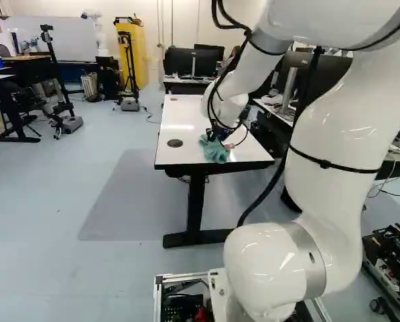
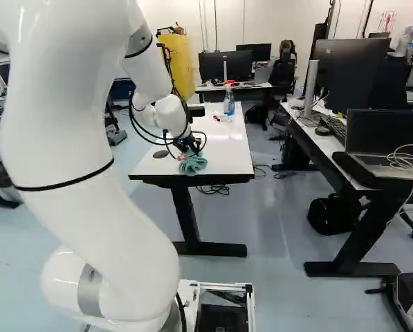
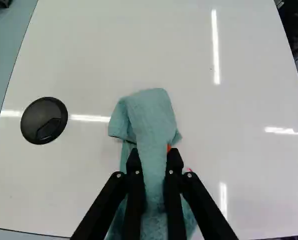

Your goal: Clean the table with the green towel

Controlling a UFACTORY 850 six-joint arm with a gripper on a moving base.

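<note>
And here's the gripper, fingers clamped on the green towel, which is bunched at the near end of the glossy white table! A round black cap sits in the tabletop near the towel. Up at the far end, a spray bottle stands upright. Across the room: a yellow cabinet, a whiteboard, and an open laptop on the side desk.
</note>
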